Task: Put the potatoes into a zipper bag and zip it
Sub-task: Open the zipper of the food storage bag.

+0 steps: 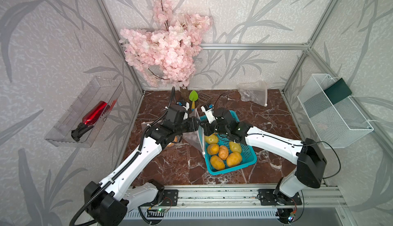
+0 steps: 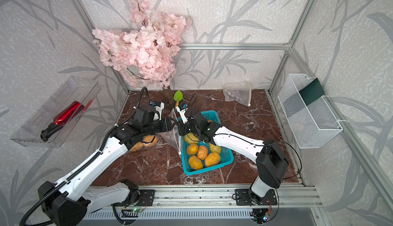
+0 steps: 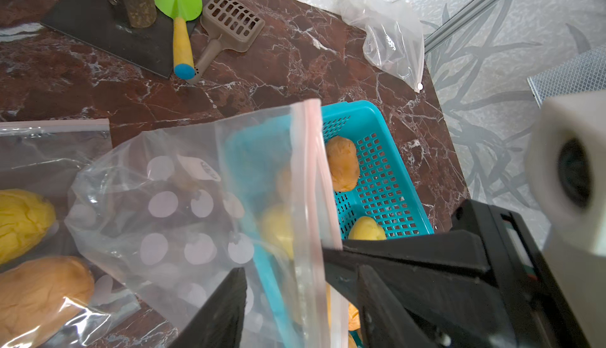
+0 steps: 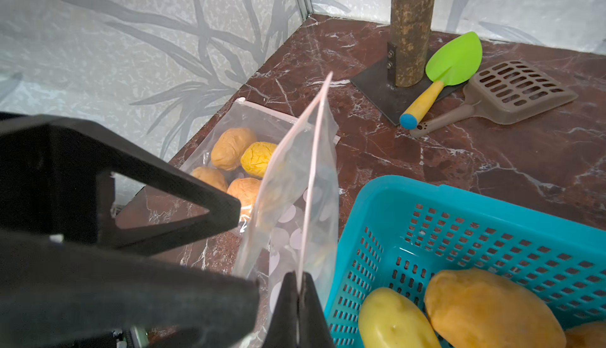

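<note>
In a top view, potatoes (image 1: 223, 152) lay in the basket (image 1: 231, 170), right of the bag (image 1: 196, 136). Left wrist: the left end effector (image 3: 285, 264) was released, straddling the bag's rim. Right wrist: the right end effector (image 4: 299, 285) clenched its zip edge. The next move was probably to grip and spread the mouth.

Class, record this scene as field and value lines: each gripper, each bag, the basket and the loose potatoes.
Right gripper: shut on the upright clear dotted zipper bag with the pink strip
Left gripper: open, at that bag's mouth edge
Held bag: no potato seen inside
Flat clear bag: on the red marble table, four potatoes inside
Turquoise perforated plastic basket: at least six loose yellow-orange potatoes
Crumpled clear bag: at the table's back
</note>
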Action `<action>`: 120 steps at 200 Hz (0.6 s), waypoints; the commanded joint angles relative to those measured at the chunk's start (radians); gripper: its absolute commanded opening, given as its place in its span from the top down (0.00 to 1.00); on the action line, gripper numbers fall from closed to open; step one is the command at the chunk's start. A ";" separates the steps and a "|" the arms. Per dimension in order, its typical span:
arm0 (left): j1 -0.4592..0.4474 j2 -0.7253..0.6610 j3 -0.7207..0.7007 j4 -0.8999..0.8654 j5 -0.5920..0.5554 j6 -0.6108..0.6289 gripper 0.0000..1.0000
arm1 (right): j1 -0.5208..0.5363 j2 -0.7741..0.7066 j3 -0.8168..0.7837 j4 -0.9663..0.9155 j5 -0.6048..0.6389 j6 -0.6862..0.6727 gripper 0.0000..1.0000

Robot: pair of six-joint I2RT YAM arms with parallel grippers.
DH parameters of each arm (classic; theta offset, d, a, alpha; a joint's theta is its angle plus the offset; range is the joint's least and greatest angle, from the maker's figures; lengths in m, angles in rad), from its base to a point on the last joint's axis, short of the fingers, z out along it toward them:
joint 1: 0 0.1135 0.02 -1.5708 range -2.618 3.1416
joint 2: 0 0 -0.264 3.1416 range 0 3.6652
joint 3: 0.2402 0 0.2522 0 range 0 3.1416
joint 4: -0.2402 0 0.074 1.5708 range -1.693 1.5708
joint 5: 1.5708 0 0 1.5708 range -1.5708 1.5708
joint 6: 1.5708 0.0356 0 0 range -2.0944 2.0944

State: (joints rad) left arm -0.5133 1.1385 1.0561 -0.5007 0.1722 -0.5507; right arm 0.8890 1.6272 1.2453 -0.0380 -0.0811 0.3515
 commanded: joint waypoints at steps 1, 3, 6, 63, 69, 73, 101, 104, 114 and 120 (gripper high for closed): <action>-0.038 -0.027 -0.009 0.012 -0.034 0.020 0.46 | -0.007 0.022 0.027 0.029 -0.016 0.011 1.00; -0.041 -0.028 -0.010 0.010 -0.036 0.019 0.46 | -0.008 0.023 0.029 0.029 -0.016 0.011 1.00; -0.048 -0.030 -0.010 0.008 -0.043 0.019 0.46 | -0.009 0.022 0.029 0.030 -0.017 0.013 1.00; -0.112 -0.045 -0.076 -0.033 -0.175 -0.024 0.57 | -0.019 0.003 0.025 0.023 -0.003 0.008 1.00; -0.113 -0.045 -0.081 -0.036 -0.182 -0.028 0.61 | -0.019 0.002 0.026 0.020 -0.002 0.009 1.00; -0.113 -0.044 -0.084 -0.037 -0.185 -0.029 0.63 | -0.021 0.003 0.026 0.021 -0.002 0.009 1.00; -0.116 -0.031 -0.087 -0.031 -0.186 -0.031 0.69 | -0.019 0.003 0.027 0.021 -0.007 0.010 1.00; -0.116 -0.029 -0.086 -0.030 -0.187 -0.030 0.70 | -0.020 0.003 0.028 0.022 -0.007 0.010 1.00; -0.118 -0.024 -0.082 -0.028 -0.193 -0.031 0.70 | -0.020 0.005 0.029 0.021 -0.006 0.011 1.00; -0.118 -0.020 -0.081 -0.029 -0.199 -0.028 0.71 | -0.020 0.005 0.029 0.019 -0.004 0.009 1.00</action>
State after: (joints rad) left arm -0.6258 1.1145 0.9710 -0.5262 0.0151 -0.5789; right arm 0.8719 1.6459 1.2461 -0.0288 -0.0879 0.3553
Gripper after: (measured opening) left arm 0.303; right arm 0.048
